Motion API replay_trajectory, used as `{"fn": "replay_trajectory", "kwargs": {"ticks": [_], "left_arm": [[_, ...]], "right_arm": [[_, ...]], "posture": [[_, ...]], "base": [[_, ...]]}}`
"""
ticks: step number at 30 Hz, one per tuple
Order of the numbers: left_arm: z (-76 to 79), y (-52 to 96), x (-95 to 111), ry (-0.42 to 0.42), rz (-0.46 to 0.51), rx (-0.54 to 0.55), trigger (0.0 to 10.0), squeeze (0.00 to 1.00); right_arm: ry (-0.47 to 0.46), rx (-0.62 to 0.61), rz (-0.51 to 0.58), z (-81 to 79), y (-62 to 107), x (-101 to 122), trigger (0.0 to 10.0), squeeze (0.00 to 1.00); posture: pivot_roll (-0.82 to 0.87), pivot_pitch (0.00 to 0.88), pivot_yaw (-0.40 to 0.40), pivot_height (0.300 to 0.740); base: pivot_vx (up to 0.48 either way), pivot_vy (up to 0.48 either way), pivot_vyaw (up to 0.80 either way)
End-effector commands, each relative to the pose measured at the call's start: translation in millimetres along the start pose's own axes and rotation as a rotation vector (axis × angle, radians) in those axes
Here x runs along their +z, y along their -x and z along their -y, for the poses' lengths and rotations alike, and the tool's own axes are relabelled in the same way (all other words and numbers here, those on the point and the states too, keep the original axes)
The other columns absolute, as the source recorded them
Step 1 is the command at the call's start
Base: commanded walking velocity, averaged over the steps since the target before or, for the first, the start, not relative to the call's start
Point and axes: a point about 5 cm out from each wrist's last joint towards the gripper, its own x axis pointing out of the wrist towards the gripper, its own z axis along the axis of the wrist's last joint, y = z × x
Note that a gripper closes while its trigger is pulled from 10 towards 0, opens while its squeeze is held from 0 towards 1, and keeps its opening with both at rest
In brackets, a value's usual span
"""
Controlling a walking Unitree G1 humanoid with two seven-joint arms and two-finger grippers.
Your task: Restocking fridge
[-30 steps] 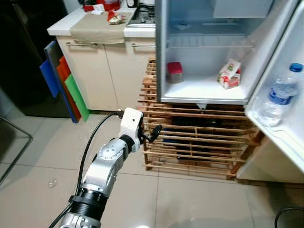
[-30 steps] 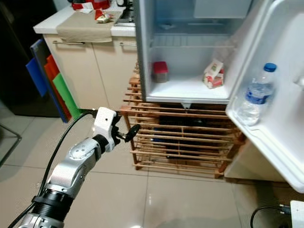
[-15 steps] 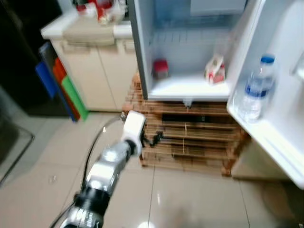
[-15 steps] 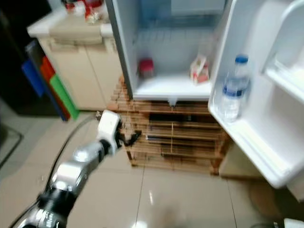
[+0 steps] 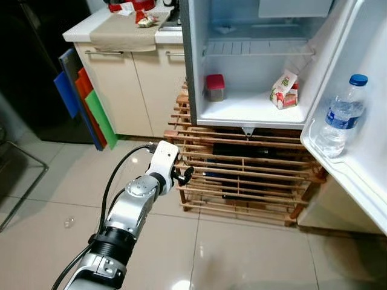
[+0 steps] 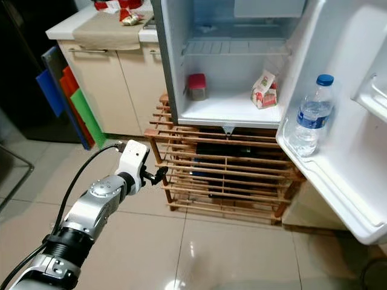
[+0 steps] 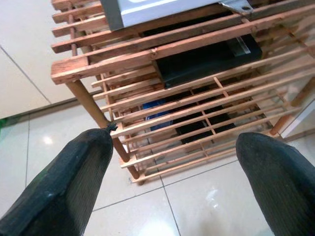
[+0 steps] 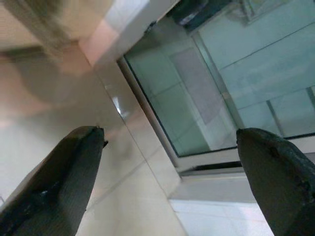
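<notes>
Nearest: left arm [image 5: 130, 211] raised over the tiled floor [image 5: 242, 254], left tool [image 5: 184, 174] released, fingers [image 7: 64, 191] spread wide with nothing between them, held just short of the wooden slatted rack [image 5: 242, 181] and aimed at its corner post. Right tool [image 8: 167, 162] likewise released, fingers parted and empty, seen against pale tiles and a glass pane. Beyond the left tool: rack standing on the floor, dark items stowed behind its slats. On top of the rack: small fridge [image 5: 193, 72], door [image 5: 369, 121] swung open toward the robot's right. On the lower fridge shelf: red-lidded container [image 5: 214, 87] at the left, tilted red-and-white carton [image 5: 284, 90] at the right, well apart. In the door shelf: clear water bottle [image 5: 341, 118] with blue cap, upright. To the left of the fridge: cream cabinet [image 5: 127, 84] with blue, orange and green boards [image 5: 84, 106] leaning against its side. Farthest: surface [image 5: 84, 30] above the cabinet carrying a beige cloth [image 5: 124, 33] and red items, too small to identify.
</notes>
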Motion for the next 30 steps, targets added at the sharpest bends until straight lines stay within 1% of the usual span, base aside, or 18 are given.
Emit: {"fn": "replay_trajectory", "kwargs": {"ticks": [1, 2, 3, 5, 6, 7, 8, 10, 12, 13, 14, 16, 17, 19, 21, 23, 25, 30], "left_arm": [[1.8, -0.8, -4, -0.024, -0.026, -0.014, 10.0, 0.0], [4.9, -0.4, -8, -0.018, -0.041, -0.048, 10.0, 0.0], [4.9, -0.4, -8, -0.018, -0.041, -0.048, 10.0, 0.0], [7.9, 0.0, -14, -0.016, -0.073, -0.071, 10.0, 0.0], [7.9, -0.4, -18, 0.022, -0.09, -0.068, 10.0, 0.0], [6.2, -1.5, -24, 0.053, -0.125, -0.054, 10.0, 0.0], [6.2, -1.5, -24, 0.053, -0.125, -0.054, 10.0, 0.0], [4.8, -2.8, -27, 0.038, -0.144, -0.043, 10.0, 0.0], [3.4, -3.3, -31, 0.017, -0.167, -0.039, 10.0, 0.0], [2.7, -3.2, -34, 0.006, -0.184, -0.04, 10.0, 0.0], [2.7, -3.2, -34, 0.006, -0.184, -0.04, 10.0, 0.0], [1.7, 0.0, -49, -0.051, -0.264, -0.054, 10.0, 0.0], [1.7, 0.0, -49, -0.051, -0.264, -0.054, 10.0, 0.0], [-1.1, 4.0, -62, -0.086, -0.324, -0.056, 10.0, 0.0], [-7.3, 10.5, -80, -0.101, -0.384, -0.043, 10.0, 0.0], [-9.3, 12.6, -85, -0.104, -0.403, -0.038, 10.0, 0.0], [-14.4, 19.5, -103, -0.097, -0.463, -0.022, 10.0, 0.0], [-22.4, 35.1, -135, -0.053, -0.592, 0.02, 10.0, 0.0]], "right_arm": [[-0.081, 0.107, 0.141, -23.6, 4.8, 32, 10.0, 0.0], [-0.102, 0.147, 0.155, -32.1, 7.6, 38, 10.0, 0.0], [-0.102, 0.147, 0.155, -32.1, 7.6, 38, 10.0, 0.0], [-0.147, 0.255, 0.184, -50.6, 15.3, 49, 10.0, 0.0], [-0.161, 0.327, 0.204, -61.4, 21.1, 56, 10.0, 0.0], [-0.156, 0.506, 0.248, -85.0, 37.7, 66, 10.0, 0.0], [-0.156, 0.506, 0.248, -85.0, 37.7, 66, 10.0, 0.0], [-0.13, 0.716, 0.303, -108.1, 62.4, 76, 10.0, 0.0], [-0.089, 0.967, 0.368, -127.3, 95.8, 84, 10.0, 0.0], [-0.06, 1.073, 0.392, -133.7, 111.1, 85, 10.0, 0.0], [-0.06, 1.073, 0.392, -133.7, 111.1, 85, 10.0, 0.0], [0.025, 1.32, 0.422, -141.2, 146.3, 80, 10.0, 0.0], [0.025, 1.32, 0.422, -141.2, 146.3, 80, 10.0, 0.0], [0.055, 1.411, 0.416, -141.7, 158.4, 76, 10.0, 0.0], [0.05, 1.374, 0.388, -140.4, 149.2, 73, 10.0, 0.0], [0.051, 1.364, 0.375, -139.3, 147.1, 72, 10.0, 0.0], [0.06, 1.331, 0.348, -138.0, 143.5, 72, 10.0, 0.0], [0.078, 1.312, 0.319, -142.1, 145.9, 73, 10.0, 0.0]], "posture": [[-0.17, 0.0, 0.057, 0.74], [-0.17, 0.0, 0.058, 0.74], [-0.17, 0.0, 0.058, 0.74], [-0.17, 0.0, 0.059, 0.74], [-0.17, 0.0, 0.061, 0.74], [-0.17, 0.0, 0.061, 0.74], [-0.17, 0.0, 0.061, 0.74], [-0.17, 0.0, 0.063, 0.74], [-0.17, 0.0, 0.064, 0.74], [-0.17, 0.0, 0.065, 0.74], [-0.17, 0.0, 0.065, 0.74], [-0.17, 0.0, 0.065, 0.74], [-0.17, 0.0, 0.065, 0.74], [-0.17, 0.0, 0.065, 0.74], [-0.17, 0.0, 0.065, 0.74], [-0.17, 0.0, 0.066, 0.74], [-0.16, 0.0, 0.068, 0.74], [-0.16, 0.0, 0.072, 0.74]], "base": [[0.0, 0.0, 0.0], [0.0, 0.0, 0.0], [0.0, 0.0, 0.0], [0.0, 0.0, 0.0], [0.0, 0.0, 0.0], [0.0, 0.0, 0.0], [0.0, 0.0, 0.0], [0.0, 0.0, 0.0], [0.0, 0.0, 0.0], [0.0, 0.0, 0.0], [0.0, 0.0, 0.0], [0.0, 0.0, 0.0], [0.0, 0.0, 0.0], [0.0, 0.0, 0.0], [0.0, 0.0, 0.0], [0.0, 0.0, 0.0], [0.0, 0.0, 0.0], [0.0, 0.0, 0.0]]}}
